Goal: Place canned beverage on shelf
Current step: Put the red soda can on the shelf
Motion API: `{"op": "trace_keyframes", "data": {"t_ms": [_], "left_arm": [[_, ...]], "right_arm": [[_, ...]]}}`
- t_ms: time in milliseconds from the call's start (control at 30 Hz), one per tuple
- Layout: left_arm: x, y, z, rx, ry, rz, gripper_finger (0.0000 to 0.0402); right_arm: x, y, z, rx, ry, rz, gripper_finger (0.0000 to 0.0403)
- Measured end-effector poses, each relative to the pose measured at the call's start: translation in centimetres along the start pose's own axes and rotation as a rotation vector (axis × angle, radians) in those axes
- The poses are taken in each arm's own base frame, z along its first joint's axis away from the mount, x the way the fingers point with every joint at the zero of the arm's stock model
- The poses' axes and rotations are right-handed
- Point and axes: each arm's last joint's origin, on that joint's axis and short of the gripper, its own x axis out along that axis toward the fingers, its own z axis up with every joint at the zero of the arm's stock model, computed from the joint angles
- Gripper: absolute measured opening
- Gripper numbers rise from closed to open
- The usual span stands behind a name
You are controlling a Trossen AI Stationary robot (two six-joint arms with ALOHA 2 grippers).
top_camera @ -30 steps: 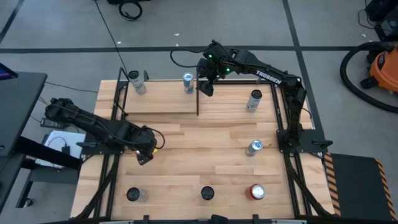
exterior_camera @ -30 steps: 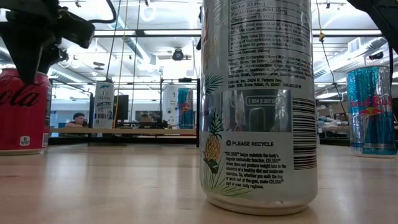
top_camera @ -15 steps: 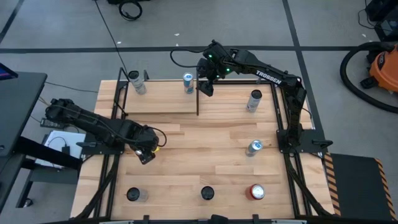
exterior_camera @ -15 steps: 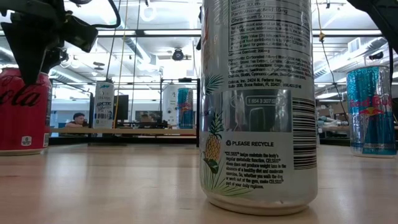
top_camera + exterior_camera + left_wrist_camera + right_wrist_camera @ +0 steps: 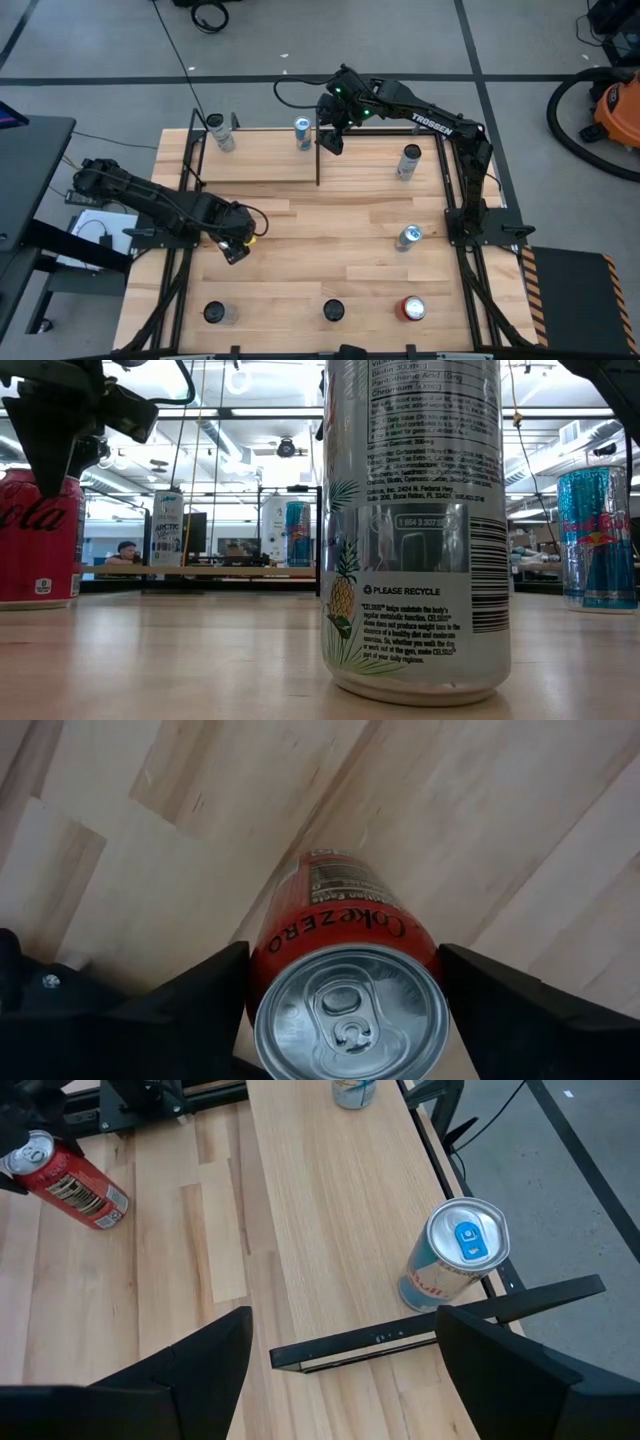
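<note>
From above, the left gripper sits over the table's left-middle, hiding whatever is between its fingers; the right gripper hangs at the right end of the shelf, where a blue can and a white can stand.

At table height, a pineapple-printed can fills the foreground.

The left wrist camera shows a red Coke Zero can between the fingers; whether they clamp it cannot be told.

The right wrist camera shows that claw spread wide and empty above the shelf.
</note>
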Motion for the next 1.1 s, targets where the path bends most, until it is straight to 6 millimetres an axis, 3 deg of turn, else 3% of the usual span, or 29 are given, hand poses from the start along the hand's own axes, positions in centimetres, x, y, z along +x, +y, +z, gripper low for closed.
{"op": "trace_keyframes", "data": {"t_ms": [367, 700, 867, 1100], "left_arm": [[-0.5, -0.1, 0.4, 0.022, -0.016, -0.004, 0.0288], [-1.1, 2.1, 2.8, 0.009, -0.011, -0.013, 0.0283], [-4.1, 3.4, 4.9, 0.031, -0.076, -0.046, 0.0282], [-8.5, 7.9, 7.9, -0.055, -0.187, -0.049, 0.0284]], "right_arm": [[0.0, 0.0, 0.0, -0.001, 0.000, 0.000, 0.0323], [0.0, 0.0, 0.0, -0.014, 0.000, 0.000, 0.0323], [0.0, 0.0, 0.0, -0.028, -0.001, 0.000, 0.0323], [0.0, 0.0, 0.0, -0.027, -0.001, 0.000, 0.0323]]}}
